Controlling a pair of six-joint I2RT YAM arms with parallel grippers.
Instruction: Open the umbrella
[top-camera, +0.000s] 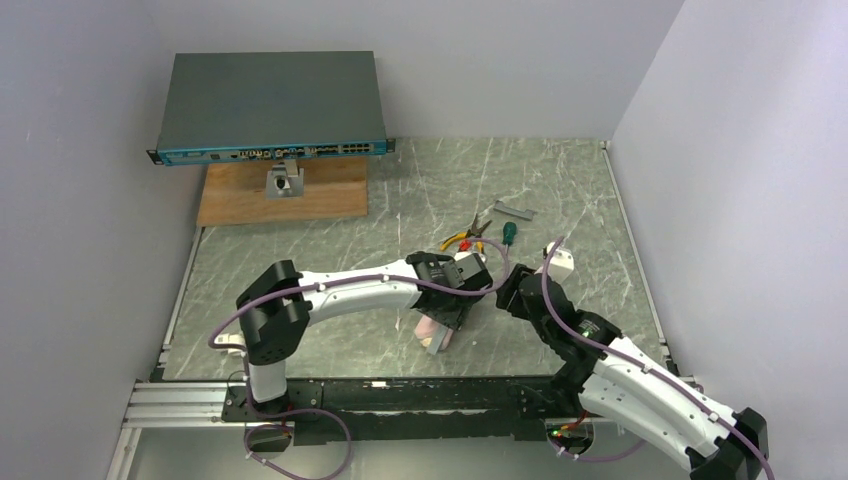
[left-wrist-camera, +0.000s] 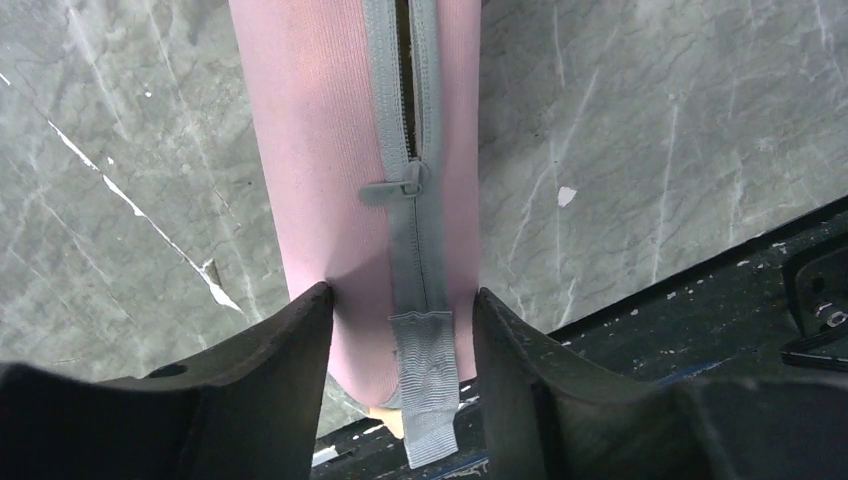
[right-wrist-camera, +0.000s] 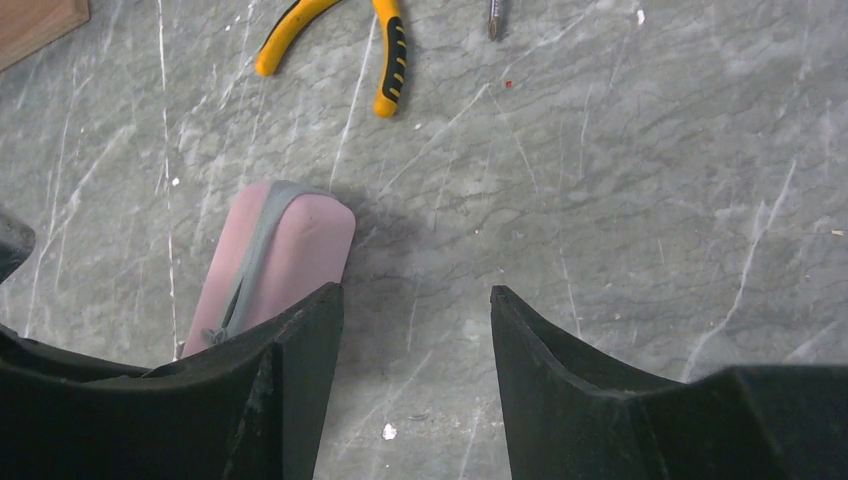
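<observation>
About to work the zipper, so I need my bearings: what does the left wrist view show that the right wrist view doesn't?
Left wrist only: the left gripper pressing both sides of the pink sleeve, whose zipper is partly open above the pull tab. Right wrist only: the right gripper open over the marble table, with yellow-handled pliers beyond. Both: the sleeve, its grey zipper and the table.

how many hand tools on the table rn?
2. Yellow-handled pliers near the middle of the table; green-handled screwdriver just right of them. Others may be hidden from view.
</observation>
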